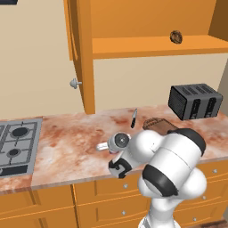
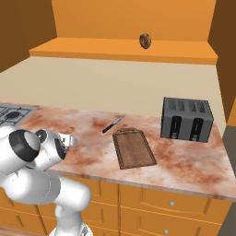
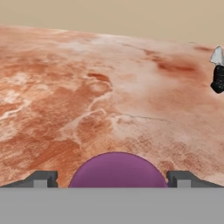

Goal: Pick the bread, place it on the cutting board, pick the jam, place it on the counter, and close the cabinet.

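This is a rendered home kitchen. A marbled stone counter (image 1: 80,142) runs along a cream wall, with orange wooden drawers (image 2: 175,203) beneath and an open orange wall cabinet (image 1: 133,26) above. A grey gas hob (image 1: 15,144) is set into the counter, and a black toaster (image 2: 186,119), a knife (image 2: 112,124) and a cutting board (image 2: 133,147) lie on it.
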